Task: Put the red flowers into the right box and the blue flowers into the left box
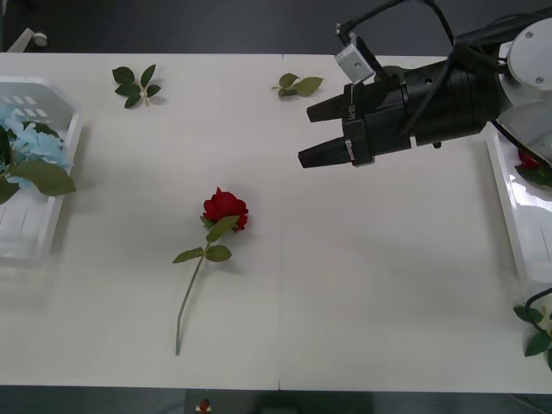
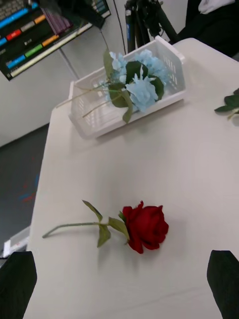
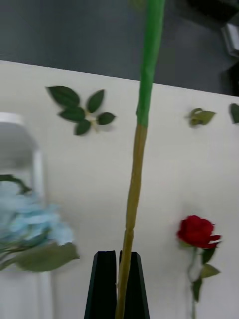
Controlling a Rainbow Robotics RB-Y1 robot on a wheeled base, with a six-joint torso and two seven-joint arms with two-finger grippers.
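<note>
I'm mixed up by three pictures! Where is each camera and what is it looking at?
Front: above the arms, looking down at the table; the open right gripper shows.
Right wrist: faces the rose and left box; black fingertips at the corners.
Left wrist: left gripper shut on a stem.
All share the rose.

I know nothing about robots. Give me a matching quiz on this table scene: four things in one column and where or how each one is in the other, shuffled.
Things:
1. red rose
2. blue hydrangeas
3. right gripper
4. left gripper

States:
A. shut on a thin stem
B. lying in the left box
C. open, above the table, holding nothing
D. lying alone in the middle of the table

Pairs: 1-D, 2-B, 3-C, 4-A
</note>
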